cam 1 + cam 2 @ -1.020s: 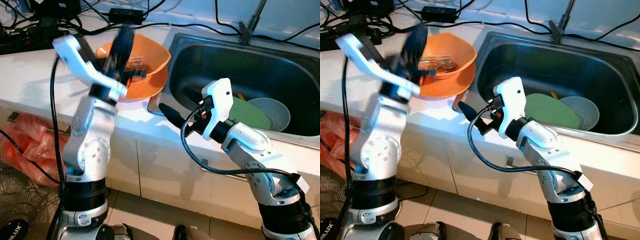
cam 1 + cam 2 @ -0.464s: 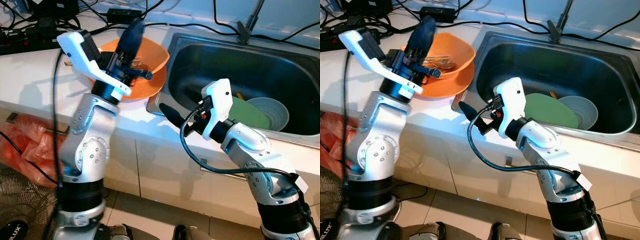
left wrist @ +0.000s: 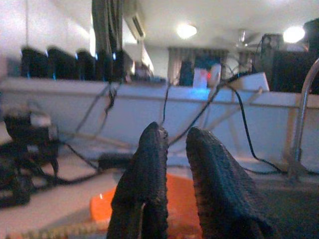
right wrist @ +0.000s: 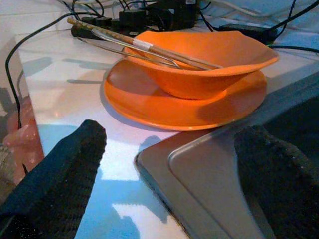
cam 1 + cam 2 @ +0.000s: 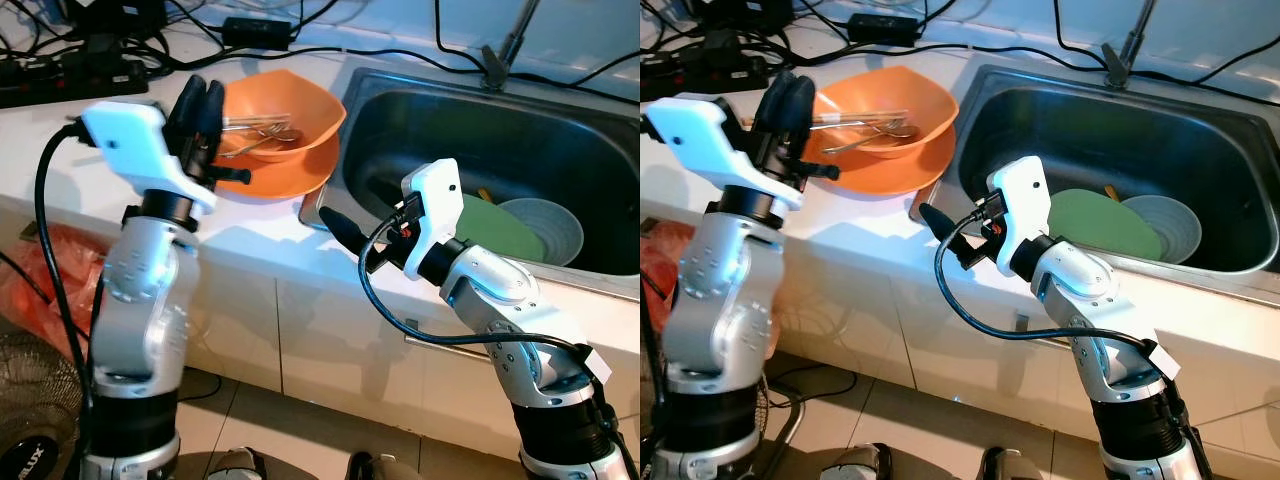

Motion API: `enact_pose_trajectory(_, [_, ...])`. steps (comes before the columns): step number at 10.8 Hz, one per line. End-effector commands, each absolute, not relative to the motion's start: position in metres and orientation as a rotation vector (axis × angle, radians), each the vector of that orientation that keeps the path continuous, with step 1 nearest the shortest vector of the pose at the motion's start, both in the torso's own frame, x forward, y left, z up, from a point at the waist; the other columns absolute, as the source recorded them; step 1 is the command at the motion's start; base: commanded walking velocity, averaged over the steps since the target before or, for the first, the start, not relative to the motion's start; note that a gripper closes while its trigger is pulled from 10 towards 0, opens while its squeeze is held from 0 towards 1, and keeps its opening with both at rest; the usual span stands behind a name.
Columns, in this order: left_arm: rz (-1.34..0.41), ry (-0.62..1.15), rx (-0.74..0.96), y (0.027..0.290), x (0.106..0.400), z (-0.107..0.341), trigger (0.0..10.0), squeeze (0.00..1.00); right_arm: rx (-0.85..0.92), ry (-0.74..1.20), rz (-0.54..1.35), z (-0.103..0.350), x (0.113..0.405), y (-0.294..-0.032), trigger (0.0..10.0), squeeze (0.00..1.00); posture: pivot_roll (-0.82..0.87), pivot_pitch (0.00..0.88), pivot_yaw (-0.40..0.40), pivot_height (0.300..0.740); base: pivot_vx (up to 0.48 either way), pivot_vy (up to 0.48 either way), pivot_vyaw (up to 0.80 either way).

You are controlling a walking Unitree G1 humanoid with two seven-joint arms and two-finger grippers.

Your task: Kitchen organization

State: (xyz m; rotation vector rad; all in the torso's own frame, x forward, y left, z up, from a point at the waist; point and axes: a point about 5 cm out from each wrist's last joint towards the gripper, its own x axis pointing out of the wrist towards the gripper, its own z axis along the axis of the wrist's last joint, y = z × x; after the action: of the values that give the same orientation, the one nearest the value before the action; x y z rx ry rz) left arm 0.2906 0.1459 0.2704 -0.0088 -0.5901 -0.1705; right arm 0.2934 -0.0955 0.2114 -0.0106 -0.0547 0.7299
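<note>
I see my left gripper point(image 5: 200, 100) raised beside the orange bowl point(image 5: 283, 118), fingers nearly together, holding nothing; the bowl sits on an orange plate point(image 5: 290, 178) on the counter point(image 5: 60, 130) at the sink's point(image 5: 420, 110) edge, utensils point(image 5: 255, 130) inside; my right gripper point(image 4: 169, 164) is spread wide at the sink's near corner.

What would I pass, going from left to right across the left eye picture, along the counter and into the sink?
Left gripper → orange bowl holding cutlery, on an orange plate → right gripper at the sink's edge → green plate → grey bowl in the sink.
</note>
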Motion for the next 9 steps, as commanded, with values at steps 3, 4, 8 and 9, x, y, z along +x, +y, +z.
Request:
enact_pose_trajectory(3, [-0.166,-0.578,0.018,0.14,0.289,0.259,10.0,1.0,-0.022,-0.067,0.727,0.213,0.294,-0.095,10.0,0.0,0.04,0.123,-0.028,0.74,0.0,0.0,0.0])
enact_pose_trajectory(4, [-0.167,-0.546,0.004,0.14,0.289,0.248,10.0,1.0,-0.023,-0.069,0.724,0.214,0.294,-0.096,10.0,0.0,0.03,0.126,-0.027,0.74,0.0,0.0,0.0])
enact_pose_trajectory(8, [-0.136,-0.515,0.049,0.147,0.29,0.23,10.0,1.0,-0.026,-0.065,0.725,0.213,0.293,-0.095,10.0,0.0,0.03,0.128,-0.028,0.74,0.0,0.0,0.0])
enact_pose_trajectory(9, [-0.134,-0.509,0.061,0.148,0.292,0.226,10.0,1.0,-0.028,-0.065,0.724,0.213,0.293,-0.096,10.0,0.0,0.03,0.13,-0.028,0.74,0.0,0.0,0.0])
